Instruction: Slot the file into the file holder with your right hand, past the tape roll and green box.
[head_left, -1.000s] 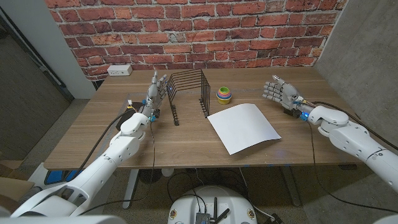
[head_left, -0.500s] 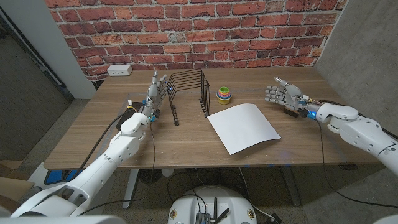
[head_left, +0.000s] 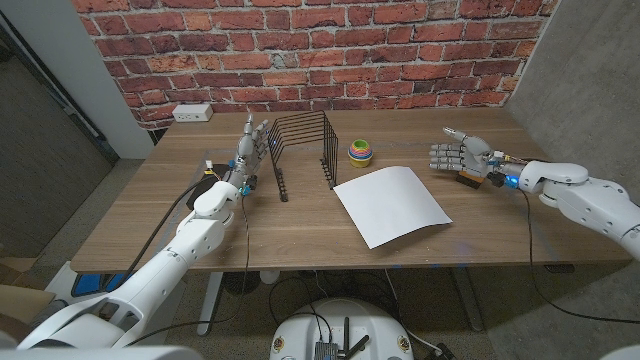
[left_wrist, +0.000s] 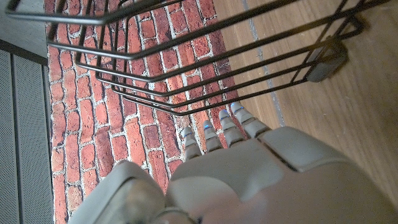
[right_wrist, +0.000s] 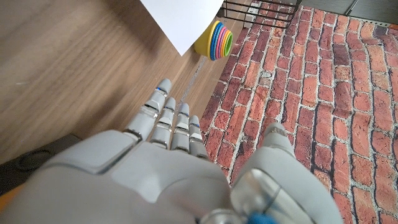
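The file (head_left: 390, 205), a white sheet, lies flat on the wooden surface (head_left: 300, 225) near the middle, turned at an angle so that one corner points toward the near edge and another toward the file holder (head_left: 303, 150). The file holder, a black wire rack, stands just beyond the sheet's far-left corner, its open slots running away toward the brick wall (head_left: 330, 50); the sheet's corner touches the rack's foot. Just right of the rack, near the sheet's far edge, sits a small stack of coloured nesting cups.

The right hand (head_left: 462, 160) hovers over the right part of the surface, well apart from the file, fingers spread and holding nothing, with open wood between it and the sheet's right edge. The right wrist view shows those fingers extended side by side toward the cups and the sheet's corner (right_wrist: 183, 18).

The left hand (head_left: 248, 150) stands upright just left of the rack, fingers straight and empty; in the left wrist view its fingertips (left_wrist: 219, 127) reach close under the rack's wires (left_wrist: 205, 68). A white power strip (head_left: 192, 113) lies at the far-left edge by the wall.
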